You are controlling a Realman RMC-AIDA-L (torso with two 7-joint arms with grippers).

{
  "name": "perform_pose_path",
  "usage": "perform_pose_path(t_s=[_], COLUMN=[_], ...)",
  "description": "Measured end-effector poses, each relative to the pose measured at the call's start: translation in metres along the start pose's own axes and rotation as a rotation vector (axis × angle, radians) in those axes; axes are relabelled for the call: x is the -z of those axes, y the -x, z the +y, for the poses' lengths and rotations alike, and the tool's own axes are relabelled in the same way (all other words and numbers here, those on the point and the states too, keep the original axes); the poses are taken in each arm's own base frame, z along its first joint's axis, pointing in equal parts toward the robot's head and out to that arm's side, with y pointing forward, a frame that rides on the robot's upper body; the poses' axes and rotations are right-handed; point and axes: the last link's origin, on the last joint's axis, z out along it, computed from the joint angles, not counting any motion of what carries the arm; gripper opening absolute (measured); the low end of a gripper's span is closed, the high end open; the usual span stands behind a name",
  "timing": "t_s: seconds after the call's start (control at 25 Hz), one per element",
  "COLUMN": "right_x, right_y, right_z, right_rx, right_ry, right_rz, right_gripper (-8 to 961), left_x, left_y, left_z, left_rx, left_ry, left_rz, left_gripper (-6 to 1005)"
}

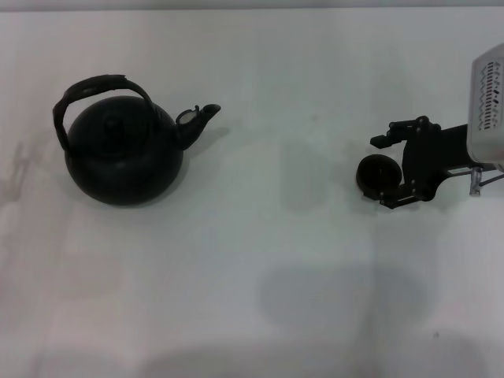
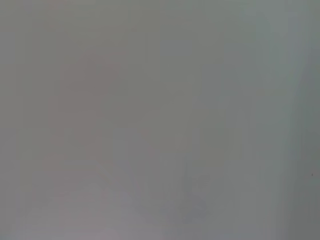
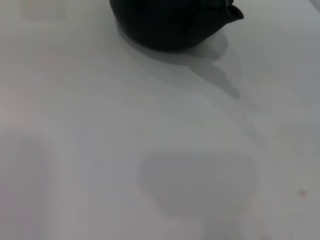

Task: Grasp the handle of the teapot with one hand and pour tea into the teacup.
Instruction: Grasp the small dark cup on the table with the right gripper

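While the teapot (image 1: 124, 153) sat at nine o'clock on the table (image 1: 276, 260), spout toward three, the right gripper (image 1: 381, 170) at three o'clock had its fingers spread around the teacup (image 1: 375, 175), well apart from the pot.

Right tool (image 1: 381, 170) sits at the right side of the surface (image 1: 268, 268), reaching in from the right edge. Teacup (image 1: 375, 173) stands on the surface between the tool's fingers (image 1: 383, 140), one finger on its far side, one on its near side; contact cannot be told. Teapot (image 1: 124, 153) stands on the surface well apart, far to the tool's left and slightly farther back. Its spout (image 1: 198, 118) points right, toward the tool's side. Handle (image 1: 98, 88) arches over the teapot's top. In the right wrist view the teapot (image 3: 170, 22) lies ahead of the tool, open surface (image 3: 150, 150) between them. Left tool out of sight.
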Motion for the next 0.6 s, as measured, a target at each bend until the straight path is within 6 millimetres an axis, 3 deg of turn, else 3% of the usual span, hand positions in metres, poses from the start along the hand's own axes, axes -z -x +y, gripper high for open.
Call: perform_pose_path(t_s=[0.6], right_x=[-0.0087], right_y=[-0.0017], right_z=[-0.0020], right_rx=[0.006], right_ry=[0.006], right_rz=[0.036], right_gripper=[852], left_x=[-0.0020], left_y=[-0.0008], left_z=[-0.0016], left_rx=[-0.008], left_ry=[-0.001], left_rz=[0.000], left_gripper=[700])
